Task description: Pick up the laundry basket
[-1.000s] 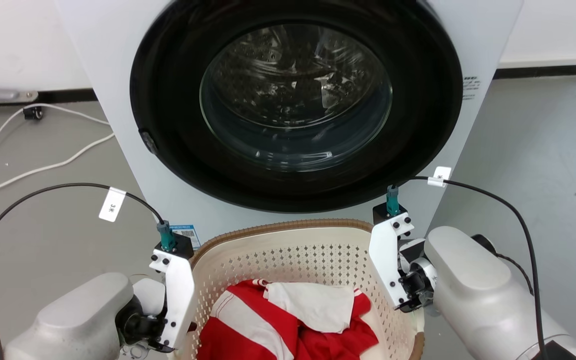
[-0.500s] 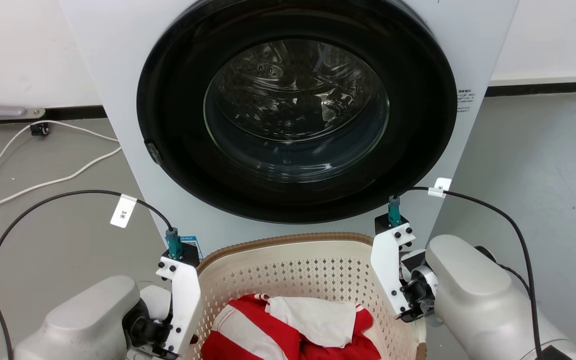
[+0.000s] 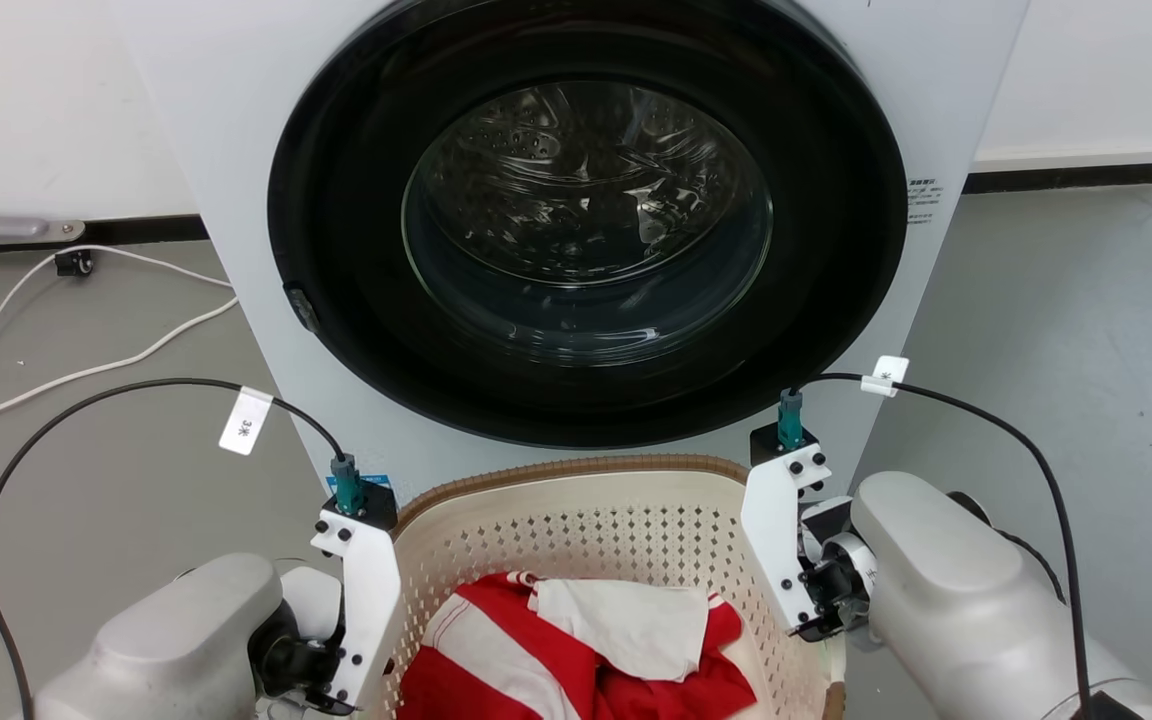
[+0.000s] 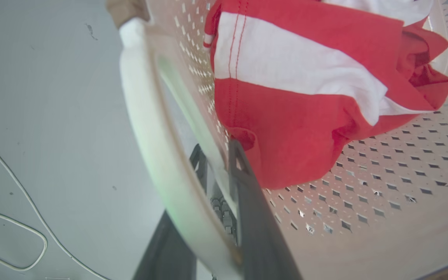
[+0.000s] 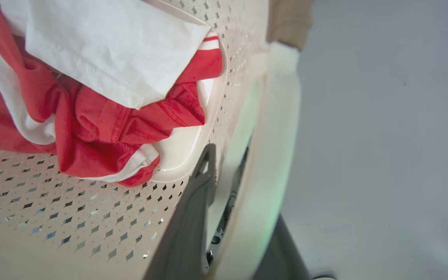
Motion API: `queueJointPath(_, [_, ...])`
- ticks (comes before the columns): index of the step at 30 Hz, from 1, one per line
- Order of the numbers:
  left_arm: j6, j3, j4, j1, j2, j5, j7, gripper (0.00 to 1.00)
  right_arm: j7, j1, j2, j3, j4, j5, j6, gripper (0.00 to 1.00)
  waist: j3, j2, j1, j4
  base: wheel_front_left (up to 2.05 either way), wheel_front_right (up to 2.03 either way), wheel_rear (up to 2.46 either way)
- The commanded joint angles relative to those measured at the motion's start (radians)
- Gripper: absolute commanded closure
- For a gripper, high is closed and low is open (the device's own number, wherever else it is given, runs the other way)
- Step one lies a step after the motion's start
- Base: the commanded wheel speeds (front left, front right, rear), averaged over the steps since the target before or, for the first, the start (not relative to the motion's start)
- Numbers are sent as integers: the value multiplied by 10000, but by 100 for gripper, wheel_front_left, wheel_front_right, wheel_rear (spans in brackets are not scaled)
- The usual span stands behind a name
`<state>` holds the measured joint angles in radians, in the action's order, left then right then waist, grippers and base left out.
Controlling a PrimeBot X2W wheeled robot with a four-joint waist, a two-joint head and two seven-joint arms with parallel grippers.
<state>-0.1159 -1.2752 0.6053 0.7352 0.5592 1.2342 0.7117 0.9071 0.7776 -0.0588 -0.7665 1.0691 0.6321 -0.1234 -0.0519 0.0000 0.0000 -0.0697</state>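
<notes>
The laundry basket (image 3: 576,520), cream perforated plastic with a brown rim, sits low in the head view between my two forearms. A red-and-white striped garment (image 3: 526,660) and a white cloth (image 3: 636,625) lie inside it. In the left wrist view my left gripper (image 4: 216,155) is shut across the white side handle (image 4: 150,128), one finger inside the wall and one outside. The right wrist view shows my right gripper (image 5: 228,155) clamped the same way on the other handle (image 5: 274,136). In the head view the wrist mounts hide the fingers.
A white washing machine (image 3: 946,120) stands directly behind the basket, its round dark glass door (image 3: 586,220) closed. White cables (image 3: 86,365) trail over the grey floor at the left. Open grey floor (image 3: 1086,300) lies to the right.
The head camera has shifted, moving the whole scene down. Against the washing machine, the basket and both wrists sit slightly higher than half a second ago. Both grips are unchanged.
</notes>
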Motion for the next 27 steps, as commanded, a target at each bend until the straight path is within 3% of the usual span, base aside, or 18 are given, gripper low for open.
queueJointPath(1, [-258, -88, -109, -26, -254, -109, -92, 100, -175, 170, 163, -32, -109, 13, -132, 100, -3, 0, 0, -5, 0, 0, 0])
queueJointPath(27, [-236, -84, 128, 256, -385, -142, 35, 100, -570, 372, 163, -340, 258, 407, -133, 100, -65, 0, 0, 40, 0, 0, 0])
